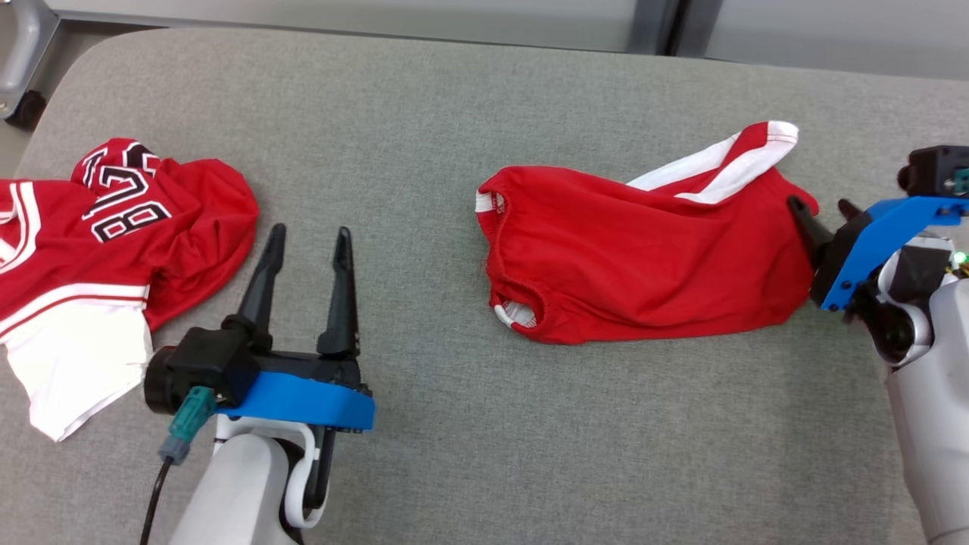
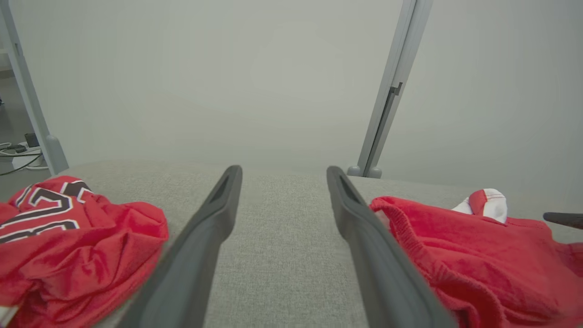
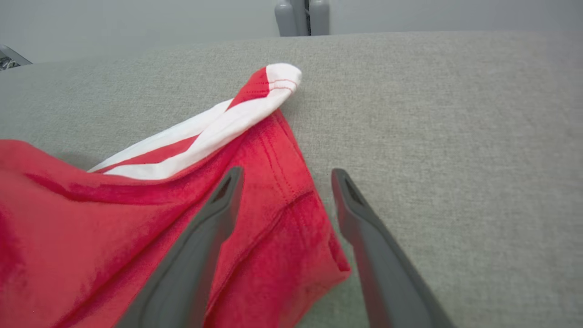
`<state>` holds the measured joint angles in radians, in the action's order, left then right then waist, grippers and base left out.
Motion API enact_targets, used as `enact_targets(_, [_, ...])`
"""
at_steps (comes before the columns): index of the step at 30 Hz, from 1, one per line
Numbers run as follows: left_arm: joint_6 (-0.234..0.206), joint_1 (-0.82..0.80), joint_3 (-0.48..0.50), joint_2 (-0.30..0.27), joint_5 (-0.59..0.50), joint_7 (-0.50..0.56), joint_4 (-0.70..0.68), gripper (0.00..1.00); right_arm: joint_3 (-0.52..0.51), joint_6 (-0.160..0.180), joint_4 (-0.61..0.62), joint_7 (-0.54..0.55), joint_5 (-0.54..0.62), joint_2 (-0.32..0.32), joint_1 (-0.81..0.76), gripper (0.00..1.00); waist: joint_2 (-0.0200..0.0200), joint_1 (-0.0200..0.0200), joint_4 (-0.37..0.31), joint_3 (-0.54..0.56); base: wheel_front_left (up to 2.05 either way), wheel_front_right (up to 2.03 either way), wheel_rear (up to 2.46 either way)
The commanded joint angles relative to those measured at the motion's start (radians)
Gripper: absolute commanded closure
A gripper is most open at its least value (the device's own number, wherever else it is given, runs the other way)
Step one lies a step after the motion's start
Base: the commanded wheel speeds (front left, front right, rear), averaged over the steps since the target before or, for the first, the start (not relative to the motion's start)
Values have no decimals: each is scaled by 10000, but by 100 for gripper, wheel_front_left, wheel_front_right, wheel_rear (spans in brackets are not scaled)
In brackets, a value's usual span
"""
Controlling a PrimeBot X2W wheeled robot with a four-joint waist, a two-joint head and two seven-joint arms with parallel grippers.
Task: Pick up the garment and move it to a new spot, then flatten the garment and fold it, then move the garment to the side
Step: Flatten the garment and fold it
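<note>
Limply, the garment (image 1: 643, 250) — soft, creased — lies on woven upholstery (image 1: 454, 113).

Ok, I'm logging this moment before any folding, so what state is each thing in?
Red garment: crumpled, unfolded, lying on the grey table.
Numbered jersey: bunched in a heap at the table's left.
Left end effector: open, empty, over bare table.
Right end effector: open, straddling the red garment's right edge, not gripping.
</note>
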<state>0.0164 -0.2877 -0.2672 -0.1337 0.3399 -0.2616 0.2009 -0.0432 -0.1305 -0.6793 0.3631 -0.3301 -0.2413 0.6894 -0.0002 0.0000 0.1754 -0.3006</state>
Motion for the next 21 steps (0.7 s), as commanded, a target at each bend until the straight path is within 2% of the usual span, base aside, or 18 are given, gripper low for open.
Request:
enact_targets(1, [152, -22, 123, 118, -161, -46, 76, 0, -231, -5, -281, -254, 228, 63, 258, 0, 2, 0, 90, -102, 0, 0, 0])
enact_targets(9, [654, -156, 447, 517, -613, -47, 186, 0, -1178, -3, -1922, -528, 1270, 313, 1170, 0, 2, 0, 403, -372, 0, 0, 0])
enact_targets(13, [797, -109, 516, 617, -763, -47, 214, 0, -1399, -3, -2960, 113, 2002, 501, 1255, 0, 2, 0, 458, -406, 0, 0, 0])
enact_targets(16, [870, -32, 574, 652, -849, -47, 245, 0, -1535, -6, -3347, 88, 2165, 769, 1238, 0, 2, 0, 449, -378, 0, 0, 0])
enact_targets(17, [879, -8, 602, 664, -878, -48, 251, 0, -1522, -6, -3486, 128, 2211, 834, 1225, 4, 2, 0, 438, -361, 0, 0, 0])
enact_targets(18, [901, 17, 641, 674, -887, -48, 261, 0, -1515, -6, -3595, 136, 2225, 914, 1207, 53, 2, 0, 417, -349, 0, 0, 0])
enact_targets(20, [932, 52, 705, 698, -929, -48, 279, 0, -1420, -19, -3724, 62, 2270, 1025, 1254, 100, 2, 0, 346, -340, 0, 0, 0])
enact_targets(21, [957, 60, 727, 707, -964, -48, 293, 0, -1348, -17, -3787, 27, 2294, 1061, 1285, 100, 2, 0, 298, -335, 0, 0, 0])
